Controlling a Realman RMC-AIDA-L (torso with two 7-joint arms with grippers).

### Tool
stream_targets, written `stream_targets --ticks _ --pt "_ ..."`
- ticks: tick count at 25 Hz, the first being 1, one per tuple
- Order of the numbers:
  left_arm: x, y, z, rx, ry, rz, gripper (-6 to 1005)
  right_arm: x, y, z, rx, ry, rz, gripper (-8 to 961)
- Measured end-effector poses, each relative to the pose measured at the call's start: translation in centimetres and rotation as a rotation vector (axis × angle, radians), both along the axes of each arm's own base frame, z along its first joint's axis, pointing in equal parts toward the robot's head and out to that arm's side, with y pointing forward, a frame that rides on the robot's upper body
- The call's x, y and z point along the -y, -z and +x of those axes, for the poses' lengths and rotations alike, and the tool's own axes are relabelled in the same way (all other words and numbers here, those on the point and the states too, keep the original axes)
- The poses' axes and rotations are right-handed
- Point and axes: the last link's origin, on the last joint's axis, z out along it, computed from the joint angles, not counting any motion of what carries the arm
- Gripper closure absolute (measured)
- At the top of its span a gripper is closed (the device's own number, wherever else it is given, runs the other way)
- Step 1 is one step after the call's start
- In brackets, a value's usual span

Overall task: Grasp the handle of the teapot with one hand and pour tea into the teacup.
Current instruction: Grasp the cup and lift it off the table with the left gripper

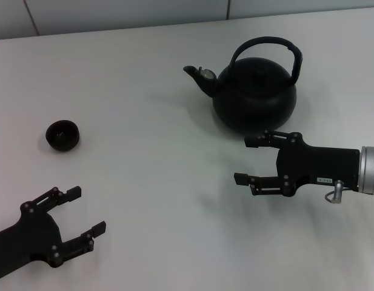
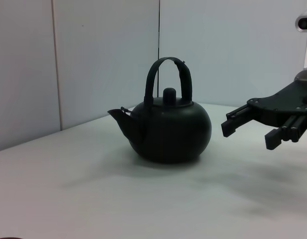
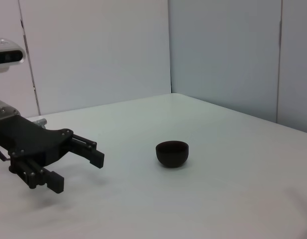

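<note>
**Teapot untouched, both grippers spread**

The matte black teapot (image 1: 254,94) stands upright on the white table (image 1: 150,151), arched handle (image 1: 268,48) overhead, spout toward the small dark teacup (image 1: 62,134). The right gripper (image 1: 250,160) reaches in level just before the pot, jaws wide, apparently not touching. The left gripper (image 1: 86,212) hovers near the cup, jaws wide.

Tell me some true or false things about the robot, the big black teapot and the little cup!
1. The right gripper is holding the handle. False: it is open, beside the teapot, holding nothing.
2. The teacup sits far from the teapot, nearer the left gripper. True.
3. The teapot is lying on its side. False: it stands upright on the table.
4. The left gripper is open and holds nothing. True.
</note>
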Motion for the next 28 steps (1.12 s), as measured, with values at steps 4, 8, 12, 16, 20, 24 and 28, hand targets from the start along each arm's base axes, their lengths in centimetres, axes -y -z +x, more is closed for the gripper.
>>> stream_targets --ticks 4,8,12,16,20,24,28 --pt "0.0 0.0 0.0 0.0 0.0 -0.001 184 0.0 0.0 0.0 0.0 0.0 0.0 136" --pt "0.0 0.0 0.0 0.003 -0.003 0.005 183 0.0 0.0 0.0 0.0 0.001 0.0 136" --pt "-0.9 -0.8 -0.6 0.016 -0.07 0.098 181 0.1 0.0 0.1 0.001 0.002 -0.001 135" --pt "-2.5 -1.6 -1.3 0.022 -0.16 0.174 180 0.2 0.0 0.2 0.001 0.001 0.0 135" --pt "-4.7 -2.3 -1.4 0.016 -0.207 0.232 178 0.2 0.0 0.2 0.002 0.0 0.0 135" --pt "-6.0 -2.3 -1.0 -0.002 -0.205 0.243 176 0.2 0.0 0.1 0.0 -0.003 0.0 136" --pt "-7.5 -1.9 -0.4 -0.028 -0.192 0.244 176 0.2 0.0 0.1 -0.003 -0.005 0.001 136"
